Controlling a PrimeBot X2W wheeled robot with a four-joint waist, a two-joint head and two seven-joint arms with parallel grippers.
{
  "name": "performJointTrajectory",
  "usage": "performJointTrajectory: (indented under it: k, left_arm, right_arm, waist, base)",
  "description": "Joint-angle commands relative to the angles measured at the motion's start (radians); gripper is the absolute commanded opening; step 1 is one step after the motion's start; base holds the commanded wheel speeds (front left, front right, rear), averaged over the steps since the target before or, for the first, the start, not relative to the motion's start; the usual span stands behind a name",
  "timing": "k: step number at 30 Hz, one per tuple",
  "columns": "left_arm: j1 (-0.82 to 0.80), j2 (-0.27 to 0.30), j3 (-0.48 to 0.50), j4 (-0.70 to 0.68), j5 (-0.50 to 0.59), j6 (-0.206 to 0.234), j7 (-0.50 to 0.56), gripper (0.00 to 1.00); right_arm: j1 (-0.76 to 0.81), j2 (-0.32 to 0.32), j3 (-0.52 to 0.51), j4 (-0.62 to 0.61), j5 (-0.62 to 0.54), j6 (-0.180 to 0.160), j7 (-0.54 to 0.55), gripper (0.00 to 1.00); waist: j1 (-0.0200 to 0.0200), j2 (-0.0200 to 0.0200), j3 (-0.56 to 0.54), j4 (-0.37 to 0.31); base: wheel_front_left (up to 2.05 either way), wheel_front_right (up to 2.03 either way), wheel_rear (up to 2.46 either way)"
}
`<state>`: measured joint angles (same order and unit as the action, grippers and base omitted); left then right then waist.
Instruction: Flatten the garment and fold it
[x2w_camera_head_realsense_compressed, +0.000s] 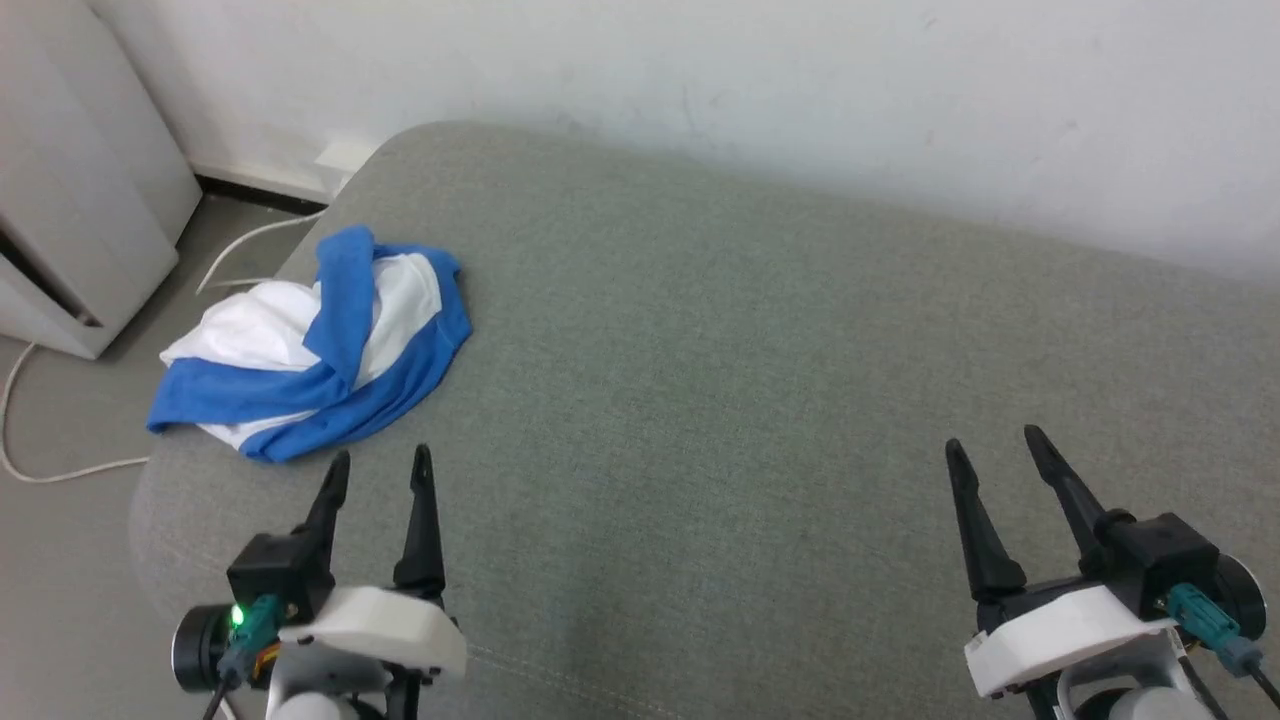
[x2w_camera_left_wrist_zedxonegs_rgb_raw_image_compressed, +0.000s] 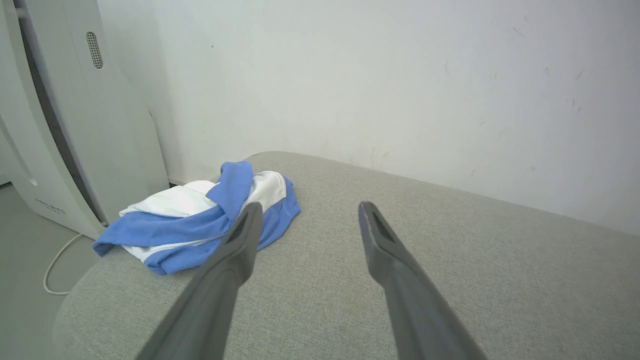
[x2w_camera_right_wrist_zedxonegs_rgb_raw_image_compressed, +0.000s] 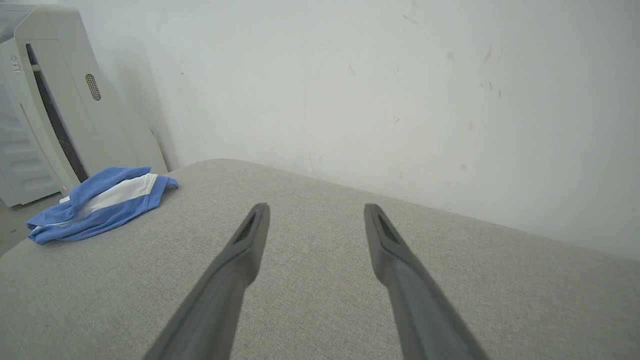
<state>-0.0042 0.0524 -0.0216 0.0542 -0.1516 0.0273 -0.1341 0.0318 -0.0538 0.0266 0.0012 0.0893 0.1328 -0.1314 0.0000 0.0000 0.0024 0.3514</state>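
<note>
Jaws of the left gripper (x2w_camera_head_realsense_compressed: 381, 453) stand spread wide with nothing between them, the two dark fingers pointing up the head view toward the far-left corner of the grey cushion (x2w_camera_head_realsense_compressed: 720, 400). Its fingertips sit just short of the garment (x2w_camera_head_realsense_compressed: 310, 350) and apart from it. In the left wrist view the left-hand finger (x2w_camera_left_wrist_zedxonegs_rgb_raw_image_compressed: 235, 250) crosses in front of the cloth's near edge, and bare grey fabric fills the gap between the fingers. The right gripper (x2w_camera_head_realsense_compressed: 992, 438) is likewise spread and holds nothing. It sits at the lower right of the head view, well apart from the garment, with plain cushion under and ahead of its tips.

The garment lies in a crumpled heap directly on the cushion, close to its left edge and rounded far corner. White cloth shows in the middle. A broad blue band runs along the near side and another blue strip is folded up over the top. Its leftmost blue end reaches the cushion's rim.

Beyond the cushion rises a pale, lightly scuffed wall (x2w_camera_head_realsense_compressed: 760, 70). To the left, on the grey floor (x2w_camera_head_realsense_compressed: 60, 580), stands a white appliance (x2w_camera_head_realsense_compressed: 70, 200) with a small vent grille, and a white cable (x2w_camera_head_realsense_compressed: 60, 473) loops past it.
</note>
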Motion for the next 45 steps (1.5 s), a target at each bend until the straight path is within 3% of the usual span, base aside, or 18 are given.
performJointTrajectory:
  k: [1,11,14,19,23,29,38,43,44,45]
  left_arm:
    - [-0.037,-0.001,-0.002,0.003,0.001,-0.002,-0.012,1.00]
    - [-0.218,0.006,0.063,0.030,-0.004,-0.014,-0.031,1.00]
    - [-0.290,0.030,0.090,0.075,-0.003,-0.013,-0.037,1.00]
    - [-0.456,0.117,0.116,0.230,-0.015,-0.026,0.006,1.00]
    - [-0.574,0.173,0.137,0.349,-0.046,-0.043,0.082,1.00]
    - [-0.703,0.233,0.159,0.498,-0.078,-0.030,0.214,1.00]
    - [-0.829,0.325,0.164,0.727,-0.115,-0.008,0.518,1.00]
    - [-0.859,0.350,0.143,0.810,-0.114,0.016,0.696,1.00]
    - [-0.864,0.355,0.142,0.825,-0.119,0.019,0.733,0.47]
    - [-0.869,0.359,0.139,0.837,-0.121,0.018,0.769,0.40]
  right_arm:
    - [0.002,0.002,-0.002,-0.007,0.002,-0.001,-0.005,1.00]
    - [-0.045,0.002,0.012,-0.054,-0.035,-0.001,0.021,1.00]
    - [-0.061,0.002,0.012,-0.064,-0.040,-0.001,0.023,1.00]
    - [-0.092,0.001,0.006,-0.076,-0.043,-0.001,0.018,1.00]
    - [-0.115,-0.004,0.003,-0.087,-0.042,-0.002,0.014,1.00]
    - [-0.148,-0.018,0.004,-0.096,-0.035,-0.002,0.017,1.00]
    - [-0.214,-0.042,0.030,-0.084,-0.008,-0.002,0.003,1.00]
    - [-0.228,-0.043,0.033,-0.064,0.006,-0.002,-0.012,1.00]
    - [-0.230,-0.042,0.036,-0.059,0.009,-0.002,-0.015,1.00]
    - [-0.233,-0.041,0.038,-0.055,0.012,-0.002,-0.018,1.00]
  waist:
    - [0.0000,0.0000,0.022,0.006]
    - [0.0000,0.0000,0.146,-0.043]
    - [0.0000,0.0000,0.187,-0.067]
    - [0.0000,0.0000,0.271,-0.110]
    - [0.0000,0.0000,0.336,-0.125]
    - [0.0000,0.0000,0.420,-0.137]
    - [0.0000,0.0000,0.524,-0.170]
    - [0.0000,0.0000,0.543,-0.181]
    - [0.0000,0.0000,0.543,-0.184]
    - [0.0000,0.0000,0.541,-0.187]
  base:
    - [0.00,0.00,0.00]
    - [0.00,0.00,0.00]
    - [0.00,0.00,0.00]
    - [0.00,0.00,0.00]
    - [0.00,0.00,0.00]
    - [0.00,0.00,0.00]
    - [0.00,0.00,0.00]
    - [0.00,0.00,0.00]
    - [0.00,0.00,0.00]
    - [0.00,0.00,0.00]
